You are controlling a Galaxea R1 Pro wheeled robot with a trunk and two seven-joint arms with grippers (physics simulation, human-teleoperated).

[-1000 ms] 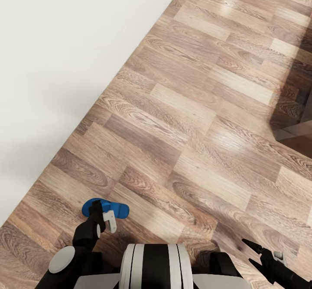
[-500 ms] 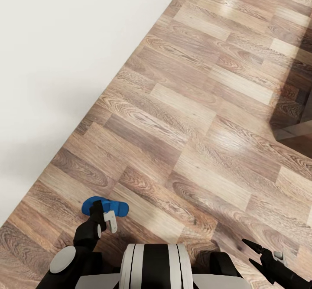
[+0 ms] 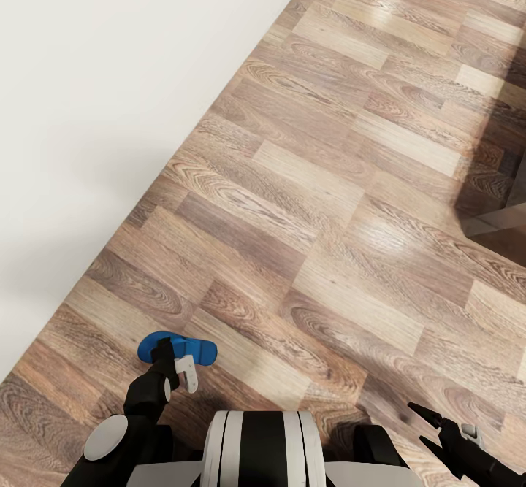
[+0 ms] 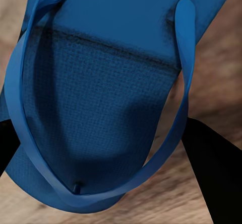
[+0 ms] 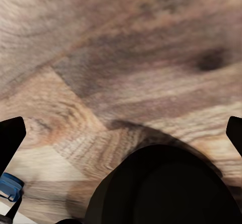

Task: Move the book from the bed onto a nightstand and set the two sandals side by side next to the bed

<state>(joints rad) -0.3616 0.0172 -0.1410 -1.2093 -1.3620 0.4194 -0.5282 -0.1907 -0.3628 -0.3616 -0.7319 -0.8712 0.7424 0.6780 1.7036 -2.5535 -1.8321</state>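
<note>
Blue rubber marks the 1 sandal in view, a flat flip-flop lying on the wood-plank floor close to the robot's base and not far from the pale wall, whose plain grey-white face runs diagonally across the head view's upper left. The left arm reaches forward and down from its grey shoulder joint, black links bent at the elbow, and its left tool sits right over the sandal, hiding the middle of it. From the left wrist, the sandal shows a finely pebbled sole surface, a smoother band across the heel end, and a thin curved strap looping to a toe post; 2 dark fingers stand on either side of it, spread wider than the sandal, but I cannot tell whether they grip it or merely straddle it. The right arm hangs low at the robot's right side, its black right tool pointing over the bare planks, the pointed tips parted with nothing between them; the right wrist view puts those tips at opposite edges with only grained floor ahead. The planks are glossy, with warm brown knots and swirls and light reflections.
</note>
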